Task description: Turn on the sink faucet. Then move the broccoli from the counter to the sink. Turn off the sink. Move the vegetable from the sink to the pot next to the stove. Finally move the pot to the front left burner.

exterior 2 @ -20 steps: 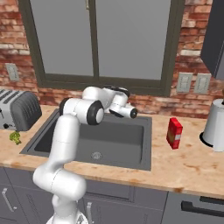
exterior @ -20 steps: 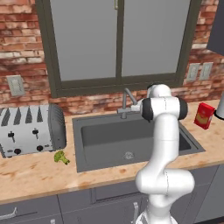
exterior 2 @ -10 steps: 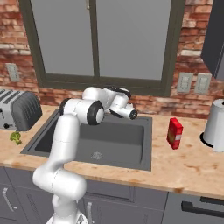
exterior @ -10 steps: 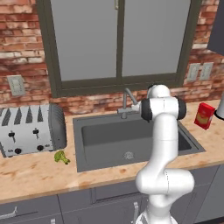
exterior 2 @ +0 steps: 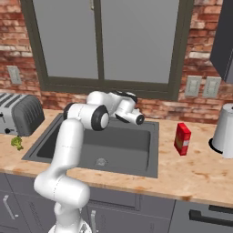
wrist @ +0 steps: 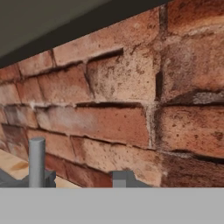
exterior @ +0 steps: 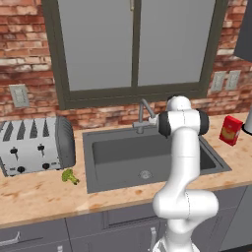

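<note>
You risk knocking slim grey metal faucet (exterior: 143, 114) lever askew: white arm's pincer (exterior 2: 138, 119) sits near it by brick wall, aim unclear. Pincer spacing: cannot tell. Tiny green broccoli floret (exterior: 70, 175) lies on tan wood-grain bench (exterior: 44, 192), beside sink's (exterior: 93, 152) left rim, well left of pincer.

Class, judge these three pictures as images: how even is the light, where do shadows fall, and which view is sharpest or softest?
Left base view: flat, even rendered light, no glare; the sink basin is the darkest area. Right base view: equally even, edges crisp, a faint shadow beside the red box. Hand view: close on the brick wall, whose texture looks soft and smeared; the grey post at lower left has cleaner edges.
</note>
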Motion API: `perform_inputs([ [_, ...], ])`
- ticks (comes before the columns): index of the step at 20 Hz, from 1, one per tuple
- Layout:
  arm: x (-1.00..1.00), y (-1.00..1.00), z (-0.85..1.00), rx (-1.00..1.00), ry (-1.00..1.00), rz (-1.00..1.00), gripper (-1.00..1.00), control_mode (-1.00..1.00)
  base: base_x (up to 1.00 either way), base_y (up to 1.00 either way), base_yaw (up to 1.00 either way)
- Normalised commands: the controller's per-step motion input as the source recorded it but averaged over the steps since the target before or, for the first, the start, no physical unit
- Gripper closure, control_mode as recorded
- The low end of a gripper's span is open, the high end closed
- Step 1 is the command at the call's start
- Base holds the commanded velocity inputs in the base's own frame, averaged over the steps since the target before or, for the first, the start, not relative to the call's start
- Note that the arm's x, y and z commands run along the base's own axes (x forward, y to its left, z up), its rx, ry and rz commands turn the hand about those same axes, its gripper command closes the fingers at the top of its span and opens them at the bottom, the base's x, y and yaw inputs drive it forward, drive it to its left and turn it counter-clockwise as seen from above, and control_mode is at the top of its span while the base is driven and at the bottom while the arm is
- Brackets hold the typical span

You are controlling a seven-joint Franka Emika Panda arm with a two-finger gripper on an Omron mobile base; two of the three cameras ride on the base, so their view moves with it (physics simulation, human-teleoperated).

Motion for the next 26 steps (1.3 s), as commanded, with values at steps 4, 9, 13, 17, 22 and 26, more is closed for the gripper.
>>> perform_inputs([
  [4,0.00,-0.66,-0.54,0.01,0.01,0.00,1.00,-1.00,0.00,0.00,0.00],
  [9,0.00,-0.66,-0.58,0.01,0.01,0.00,1.00,-1.00,0.00,0.00,0.00],
  [13,0.00,-0.66,-0.61,0.00,0.01,0.00,1.00,-1.00,0.00,0.00,0.00],
  [17,0.00,-0.67,-0.61,0.00,0.01,0.00,1.00,-1.00,0.00,0.00,0.00],
  [22,0.00,-0.66,-0.53,0.04,0.01,0.00,1.00,-1.00,0.00,0.00,0.00],
  [26,-0.01,-0.68,-0.52,0.05,0.00,0.00,1.00,-1.00,0.00,0.00,0.00],
])
